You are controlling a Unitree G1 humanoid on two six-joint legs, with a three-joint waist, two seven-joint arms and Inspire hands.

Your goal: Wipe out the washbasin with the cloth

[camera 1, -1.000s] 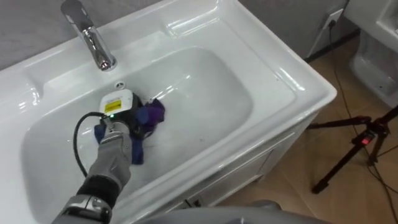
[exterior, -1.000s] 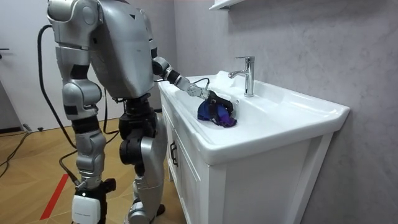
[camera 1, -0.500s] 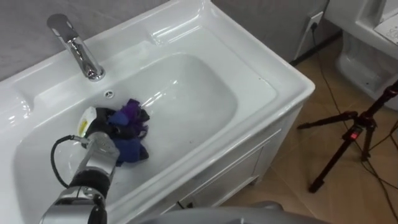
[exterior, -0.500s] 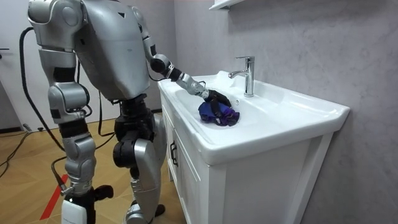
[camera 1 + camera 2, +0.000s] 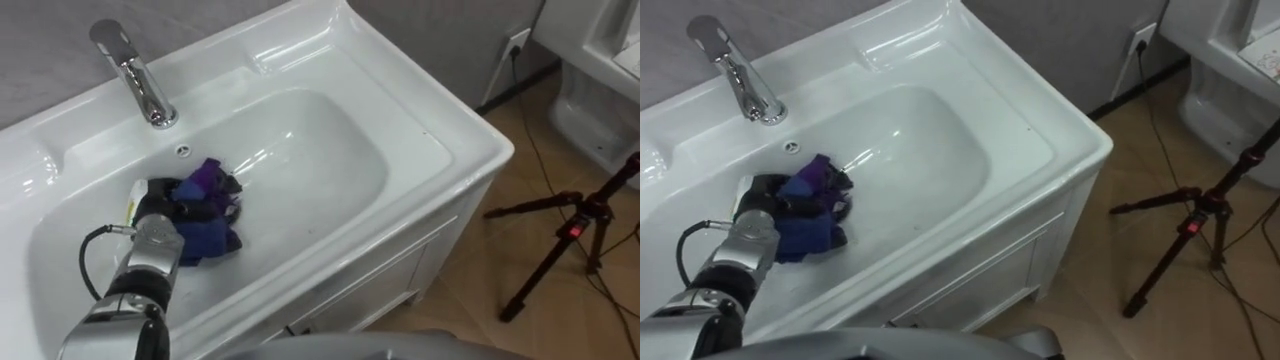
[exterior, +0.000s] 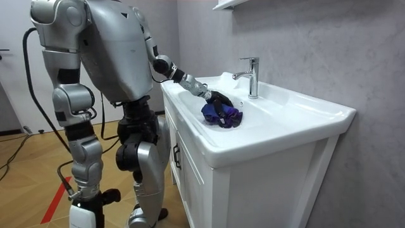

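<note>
A white basin (image 5: 440,130) is set in a white vanity (image 6: 266,183), with a chrome tap (image 5: 135,75) at its back rim. A bunched purple and blue cloth (image 5: 208,212) lies on the bowl's left floor, below the tap. My left hand (image 5: 152,203) reaches in from the lower left, its dark fingers curled into the cloth (image 5: 805,215). In the room view I stand at the vanity's front, on the room view's left, with the left hand (image 6: 216,99) on the cloth (image 6: 224,116). My right hand (image 6: 85,214) hangs low at my side.
An overflow hole (image 5: 183,151) sits just below the tap. To the basin's right, on the wooden floor, stands a black tripod (image 5: 570,230). A white fixture (image 5: 600,90) and a wall socket (image 5: 517,42) are at the far right.
My left hand has turned, so the tag on its back now shows only edge-on, and it has dragged the cloth a little left and toward the overflow hole. My head's view shifted slightly.
</note>
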